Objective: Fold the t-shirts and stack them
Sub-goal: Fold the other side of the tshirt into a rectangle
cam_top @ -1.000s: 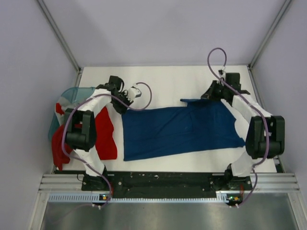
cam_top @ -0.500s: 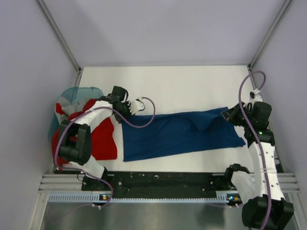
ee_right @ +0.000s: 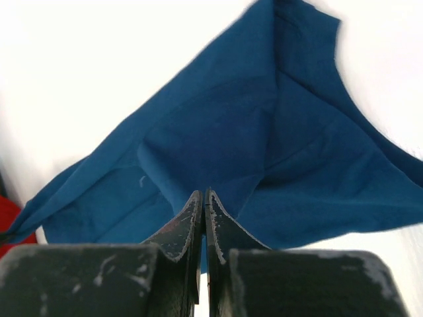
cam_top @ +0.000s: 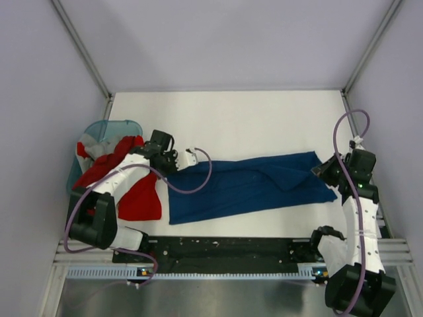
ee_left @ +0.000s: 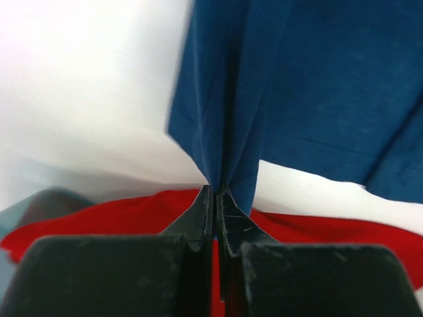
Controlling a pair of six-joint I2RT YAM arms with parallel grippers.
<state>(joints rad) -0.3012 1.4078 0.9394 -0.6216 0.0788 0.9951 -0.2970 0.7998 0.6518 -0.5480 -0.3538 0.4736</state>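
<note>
The navy-blue t-shirt point(cam_top: 248, 187) lies stretched across the table, folded lengthwise into a narrow band. My left gripper point(cam_top: 166, 165) is shut on its left far corner; in the left wrist view the blue cloth point(ee_left: 277, 92) runs straight into the closed gripper point(ee_left: 217, 191). My right gripper point(cam_top: 320, 168) is shut on the shirt's right far edge; in the right wrist view the blue cloth point(ee_right: 264, 152) meets the closed gripper point(ee_right: 203, 195). The red t-shirt point(cam_top: 139, 195) lies under the left arm and shows in the left wrist view point(ee_left: 132, 214). A grey-white shirt point(cam_top: 92, 146) lies bunched at the basket.
The teal plastic basket point(cam_top: 99, 129) sits at the table's left edge with cloth spilling from it. The white tabletop point(cam_top: 251, 122) stretches behind the shirt. Metal frame posts point(cam_top: 82, 46) rise at the far corners. The black base rail point(cam_top: 225, 249) runs along the near edge.
Both grippers have pulled the blue shirt's far edge toward the near side, folding it into a narrower band. The right arm swung out to the right and nearer.
</note>
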